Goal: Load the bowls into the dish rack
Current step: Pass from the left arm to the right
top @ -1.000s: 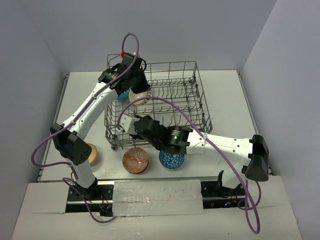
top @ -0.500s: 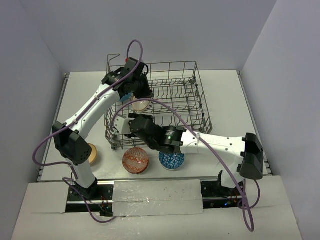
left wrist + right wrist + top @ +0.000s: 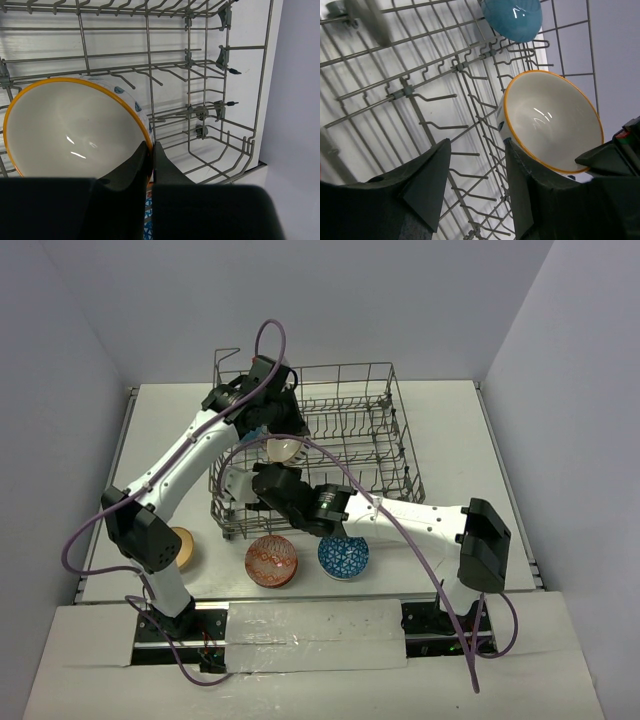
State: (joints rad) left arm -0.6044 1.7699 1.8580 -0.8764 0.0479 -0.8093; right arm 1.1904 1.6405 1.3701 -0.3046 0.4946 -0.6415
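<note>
Your left gripper (image 3: 150, 150) pinches the rim of the orange-rimmed bowl (image 3: 75, 125), now shifted nearer inside the dish rack (image 3: 385, 440), left side. Your right gripper (image 3: 475, 165), empty, has widened just beside it. The red bowl (image 3: 271, 560) and blue bowl (image 3: 343, 557) wait outside, near side.

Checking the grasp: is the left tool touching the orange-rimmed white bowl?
Touching. The left wrist view shows the left tool closed on the rim of the orange-rimmed white bowl, both fingers pinching the edge with no gap.
</note>
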